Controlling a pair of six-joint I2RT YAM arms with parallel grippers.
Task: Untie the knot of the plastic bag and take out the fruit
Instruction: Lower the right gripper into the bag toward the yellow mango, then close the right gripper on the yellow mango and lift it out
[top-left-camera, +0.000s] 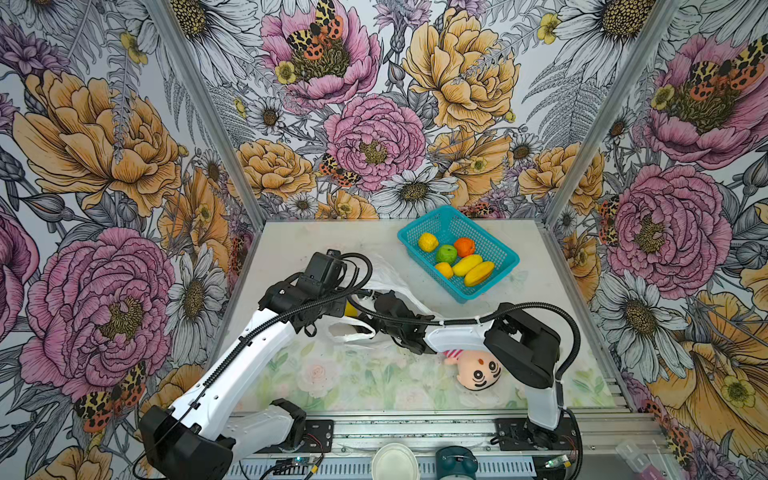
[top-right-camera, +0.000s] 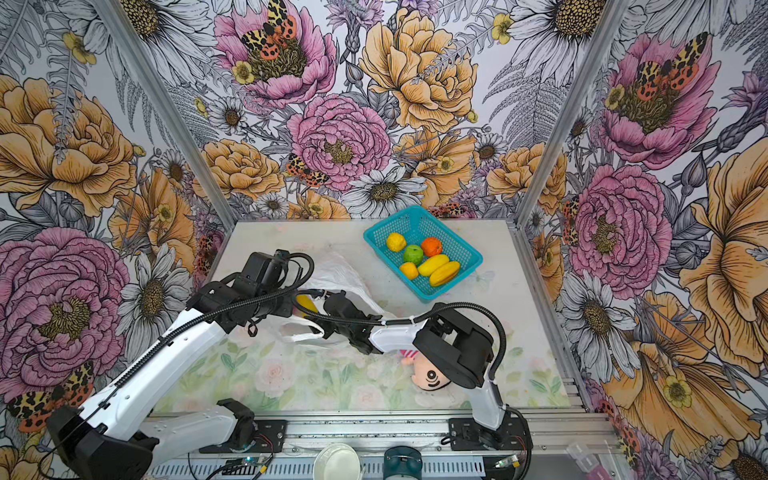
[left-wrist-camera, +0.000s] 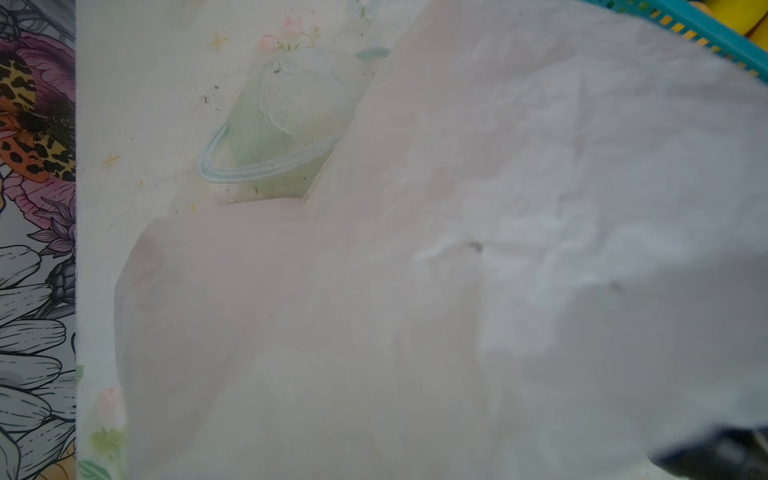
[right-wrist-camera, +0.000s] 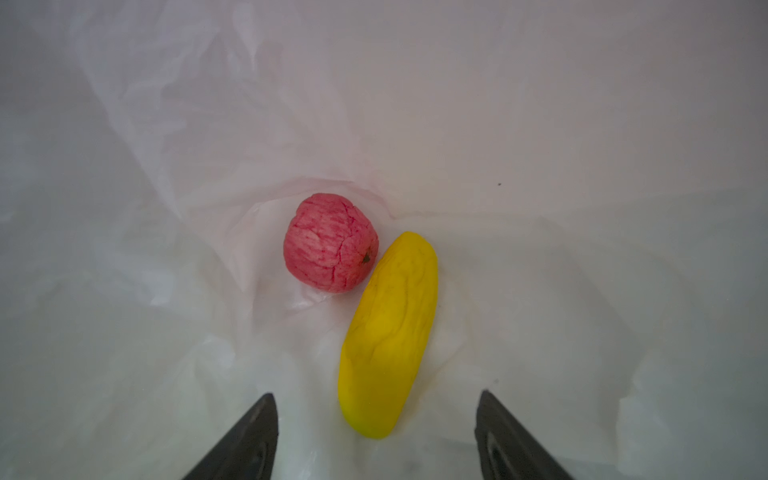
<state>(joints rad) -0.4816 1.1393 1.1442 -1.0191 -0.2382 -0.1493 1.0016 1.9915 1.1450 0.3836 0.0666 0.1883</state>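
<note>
Straddling a long yellow fruit's (right-wrist-camera: 388, 332) end inside the plastic bag (right-wrist-camera: 166, 124), right gripper (right-wrist-camera: 377, 394) gapes; left gripper (top-left-camera: 337, 312) closed.

Teal basket (top-left-camera: 453, 224), one, holding six: two long yellow fruits (top-left-camera: 467, 265), two round yellow fruits (top-left-camera: 428, 242), one green fruit (top-left-camera: 446, 253), one orange fruit (top-left-camera: 464, 247). Plastic bag (right-wrist-camera: 540, 124), one, holding two: one pink fruit (right-wrist-camera: 330, 243), one long yellow fruit (right-wrist-camera: 388, 332). Plush doll (top-left-camera: 478, 370), one.

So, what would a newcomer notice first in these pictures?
Probably the teal basket at the back right of the table, holding six bright toy fruits. Then the white plastic bag in the middle: inside it lie a pink fruit and a long yellow fruit, with the right gripper open close to them.
</note>
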